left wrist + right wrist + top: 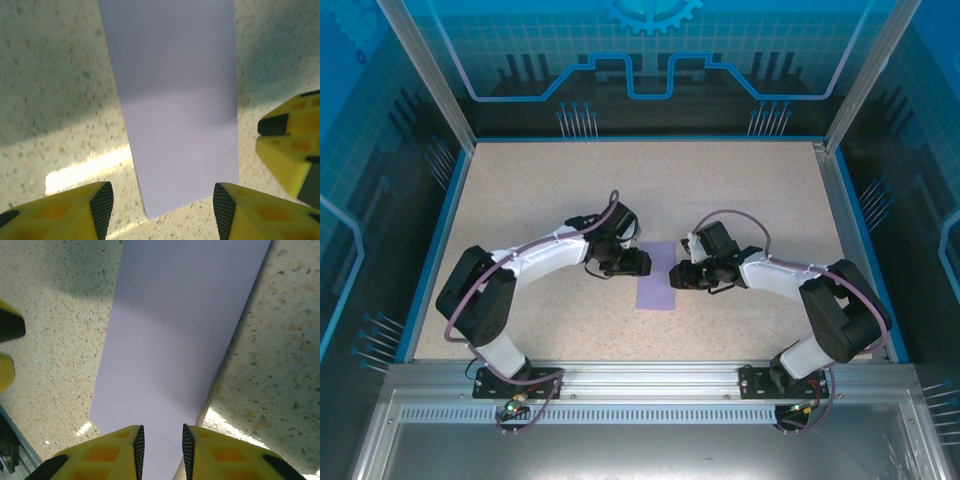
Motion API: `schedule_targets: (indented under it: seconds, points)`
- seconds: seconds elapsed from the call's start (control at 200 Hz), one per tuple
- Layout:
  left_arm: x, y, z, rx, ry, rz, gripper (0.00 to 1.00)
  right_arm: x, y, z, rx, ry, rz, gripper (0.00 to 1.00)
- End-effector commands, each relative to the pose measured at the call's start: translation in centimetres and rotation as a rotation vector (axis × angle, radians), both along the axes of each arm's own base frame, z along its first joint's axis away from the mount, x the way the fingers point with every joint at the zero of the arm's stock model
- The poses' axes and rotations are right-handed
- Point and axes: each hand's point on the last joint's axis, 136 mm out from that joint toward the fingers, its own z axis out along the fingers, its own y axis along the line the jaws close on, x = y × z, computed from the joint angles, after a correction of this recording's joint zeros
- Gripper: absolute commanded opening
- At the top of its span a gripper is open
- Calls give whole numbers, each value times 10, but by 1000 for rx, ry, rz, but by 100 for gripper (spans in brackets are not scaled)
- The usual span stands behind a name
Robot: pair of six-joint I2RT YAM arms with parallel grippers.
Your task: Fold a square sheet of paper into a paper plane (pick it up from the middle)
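One sheet (185, 340) under right pincer (160, 442)

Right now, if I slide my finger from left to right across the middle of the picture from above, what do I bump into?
left gripper → purple sheet of paper → right gripper
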Motion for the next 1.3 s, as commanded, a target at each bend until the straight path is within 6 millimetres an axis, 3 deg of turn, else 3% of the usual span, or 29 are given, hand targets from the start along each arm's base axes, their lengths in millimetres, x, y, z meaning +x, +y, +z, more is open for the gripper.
schedule_targets:
  seconds: [0.0,0.32,0.7,1.015,1.296]
  points:
    - [-21,-2,-3,-9,44,40,60,-9,-1,-6,-11,39,23,26]
    - [-44,1,-15,-57,56,133,62,-22,2,-22,-45,86,48,23]
    - [-47,3,-21,-86,49,163,65,-29,12,-20,-73,67,81,17]
    - [-41,-1,-17,-98,30,149,67,-43,7,-34,-104,95,70,15]
    - [-10,0,-6,-128,-24,178,67,-50,1,-45,-128,100,64,13]
